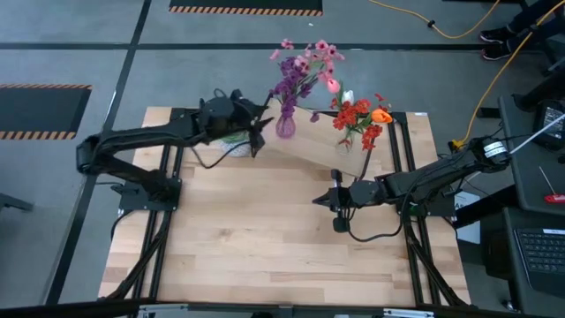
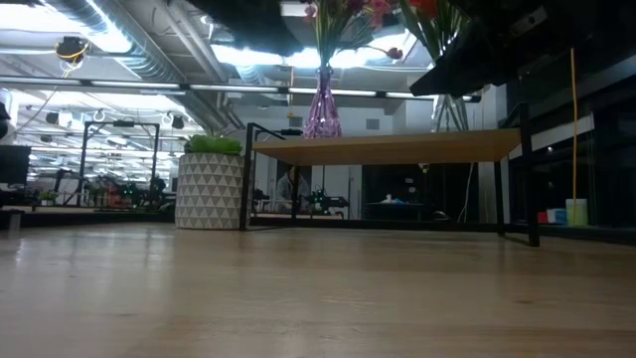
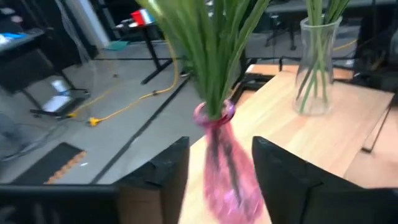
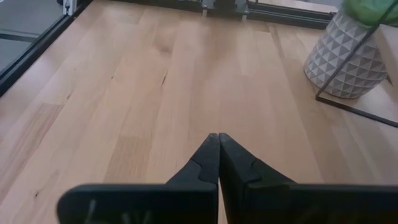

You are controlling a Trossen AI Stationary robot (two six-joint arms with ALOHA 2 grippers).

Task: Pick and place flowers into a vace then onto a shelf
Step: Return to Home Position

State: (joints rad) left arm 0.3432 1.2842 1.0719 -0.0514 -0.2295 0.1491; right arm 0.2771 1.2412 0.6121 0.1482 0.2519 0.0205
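left gripper [image 3: 221, 149] is partly open, holding nothing. its two fingers [image 3: 171, 174] sit either side of the pink vase [image 2: 321, 109], and from the wrist cam there looks to be a bit of air on both sides, though it's blurry enough that i wouldn't swear to zero contact. so: let go, but parked right at the vase's belly.

the vase stands upright on the shelf [image 2: 397, 147], near its left end, with the purple and pink flowers [image 1: 305, 66] fanning out well above the arm. the clear vase [image 3: 317, 68] is further along the same board, apart from the pink one, with the red and orange bunch [image 1: 357, 115] in it. so both are placed, and i'd say only the pull-back to rest is left.

that's where i'd worry. the vase is narrow and top-heavy with long stalks [image 3: 211, 56]. if the arm swings sideways or lifts before it backs straight out, a finger could clip the glass or snag the stalks and tip it, maybe off the shelf edge.

right gripper [image 4: 218, 146] is pinched fully together with nothing in it, hanging over the bare table [image 4: 155, 81], well clear of the shelf. the white pot [image 4: 345, 59] sits just outside the shelf's left end.
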